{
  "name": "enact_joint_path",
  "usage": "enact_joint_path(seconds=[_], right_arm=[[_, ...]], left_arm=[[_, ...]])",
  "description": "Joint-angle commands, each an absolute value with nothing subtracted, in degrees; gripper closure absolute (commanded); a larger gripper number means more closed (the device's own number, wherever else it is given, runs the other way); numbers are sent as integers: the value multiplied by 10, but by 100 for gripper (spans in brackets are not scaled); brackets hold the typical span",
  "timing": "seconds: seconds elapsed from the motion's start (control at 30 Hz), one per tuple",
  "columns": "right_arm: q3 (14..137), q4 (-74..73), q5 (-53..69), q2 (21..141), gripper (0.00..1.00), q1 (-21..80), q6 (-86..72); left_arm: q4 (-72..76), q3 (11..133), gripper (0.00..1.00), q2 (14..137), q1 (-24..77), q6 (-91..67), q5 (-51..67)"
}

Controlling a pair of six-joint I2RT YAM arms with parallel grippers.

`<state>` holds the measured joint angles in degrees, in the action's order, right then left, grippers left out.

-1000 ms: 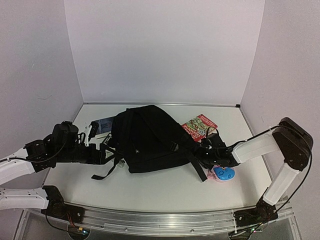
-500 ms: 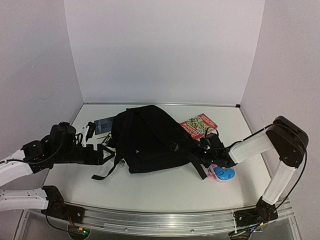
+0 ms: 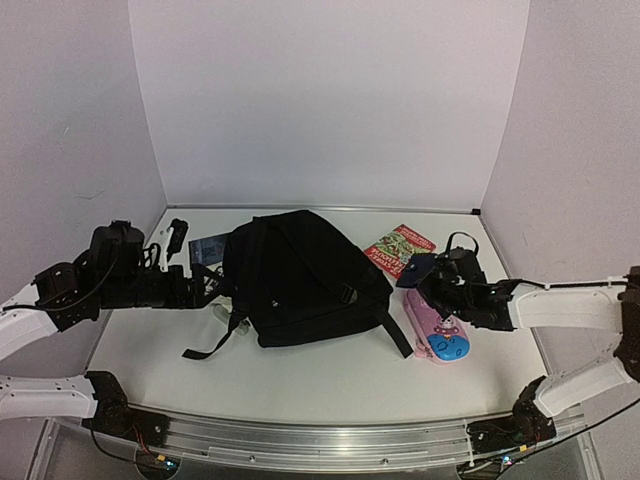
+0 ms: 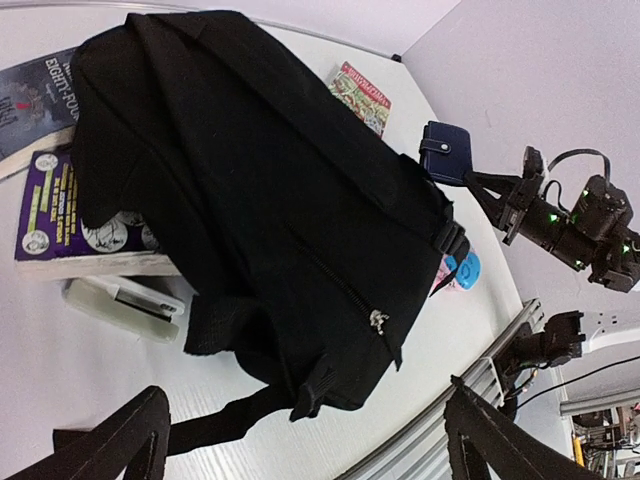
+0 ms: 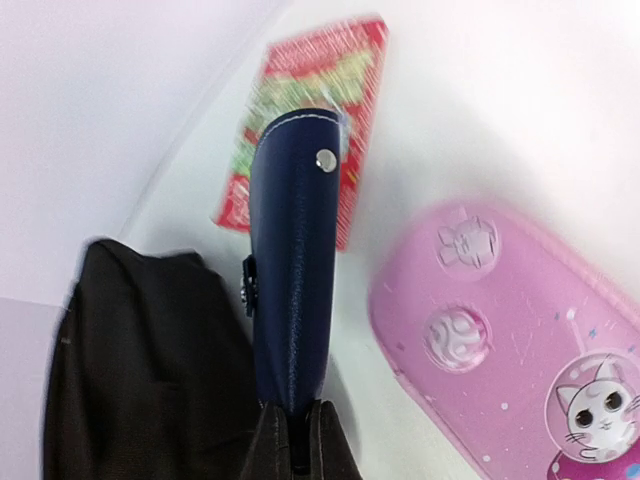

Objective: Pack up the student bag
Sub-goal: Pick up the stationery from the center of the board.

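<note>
Soft even light, blurred right-wrist view

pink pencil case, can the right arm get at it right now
Reach, probably yes: the pink pencil case lies uncovered close by the right gripper. Grasping it, no: the jaws are shut on a navy wallet, which must go first.

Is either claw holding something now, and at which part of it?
The right claw is shut on the dark blue wallet, pinching one narrow end, away from the snap button. The left claw is open and holds nothing.
</note>
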<state>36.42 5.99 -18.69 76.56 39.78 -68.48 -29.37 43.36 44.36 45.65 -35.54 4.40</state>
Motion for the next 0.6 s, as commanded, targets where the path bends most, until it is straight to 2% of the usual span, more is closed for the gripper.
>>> enact_joint_path(seconds=[0.0,0.1,0.27,0.4,0.57], right_arm=[[430,0,-251,669,100,396,-598],[466,-16,-208,628,100,396,-517],[525,-11,-38,609,100,401,-414],[554,18,74,623,100,430,-383],[575,89,148,665,100,491,-393]], left_arm=[[-273,520,5,486,454,-331,64],[-250,562,5,525,454,-323,98],[-214,621,5,596,454,-298,175],[-196,658,5,645,454,-284,234],[-119,664,5,684,454,-312,309]])
